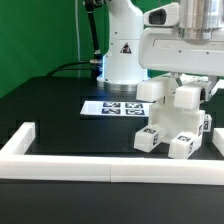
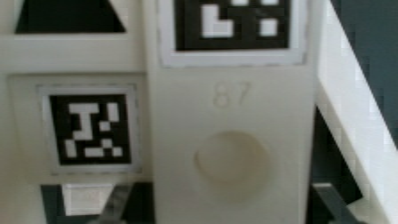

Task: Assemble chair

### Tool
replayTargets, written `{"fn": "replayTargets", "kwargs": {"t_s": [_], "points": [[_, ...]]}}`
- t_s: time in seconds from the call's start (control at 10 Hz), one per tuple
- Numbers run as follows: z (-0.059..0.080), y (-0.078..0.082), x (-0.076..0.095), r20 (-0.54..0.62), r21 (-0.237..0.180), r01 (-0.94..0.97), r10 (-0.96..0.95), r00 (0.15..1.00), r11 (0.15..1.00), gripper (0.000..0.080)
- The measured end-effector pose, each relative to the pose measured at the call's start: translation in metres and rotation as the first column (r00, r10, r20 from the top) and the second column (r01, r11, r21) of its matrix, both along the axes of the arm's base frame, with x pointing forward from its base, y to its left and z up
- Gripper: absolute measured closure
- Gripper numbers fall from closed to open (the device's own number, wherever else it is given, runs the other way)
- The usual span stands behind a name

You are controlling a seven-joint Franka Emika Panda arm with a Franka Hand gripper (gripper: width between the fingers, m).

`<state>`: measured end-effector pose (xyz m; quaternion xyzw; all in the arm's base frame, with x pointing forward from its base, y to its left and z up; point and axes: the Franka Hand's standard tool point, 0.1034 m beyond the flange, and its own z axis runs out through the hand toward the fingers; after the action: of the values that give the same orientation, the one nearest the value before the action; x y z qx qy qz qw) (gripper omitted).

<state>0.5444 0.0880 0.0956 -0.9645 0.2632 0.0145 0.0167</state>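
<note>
A black table (image 1: 50, 100) fills the lower part of the exterior view, with a green backdrop (image 1: 40, 35) behind it. The white Panda arm (image 1: 125, 50) stands at the far edge of the table, and its wrist reaches over to the exterior view's right. A long white border rail (image 1: 80, 165) runs along the near edge and turns a corner at the exterior view's left.

The chair (image 1: 175, 122) sits on the table on the exterior view's right, inside the rail. It is a cluster of white blocky parts bearing black-and-white tags, with two tagged blocks low at the front and taller pieces behind them. The gripper (image 1: 187, 82) hangs straight down onto the top of this cluster, right at its uppermost block. The blocks and the wrist housing hide the fingers, so I cannot tell whether they are spread or clamped on a part.

The marker board (image 1: 112, 107) lies flat on the table, just beside the chair on the exterior view's left.

The wrist view is filled by a chair part at very close range — a white post (image 2: 231, 120) with one tag (image 2: 231, 25), an embossed "87" (image 2: 231, 97) and a round dimple (image 2: 231, 160). A second tag (image 2: 89, 130) sits on a neighbouring white face.
</note>
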Motion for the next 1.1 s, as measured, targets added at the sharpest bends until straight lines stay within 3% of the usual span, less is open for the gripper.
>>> {"fn": "replayTargets", "kwargs": {"t_s": [0.1,0.3,0.6,1.1], "points": [[0.0000,0.0000,0.0000,0.000,0.000,0.000,0.000,1.000,1.000,0.0510],[0.0000,0.0000,0.0000,0.000,0.000,0.000,0.000,1.000,1.000,0.0197],[0.0000,0.0000,0.0000,0.000,0.000,0.000,0.000,1.000,1.000,0.0152],[-0.0044,-0.0003,-0.0009,-0.005,-0.003,0.000,0.000,1.000,1.000,0.0151]]}}
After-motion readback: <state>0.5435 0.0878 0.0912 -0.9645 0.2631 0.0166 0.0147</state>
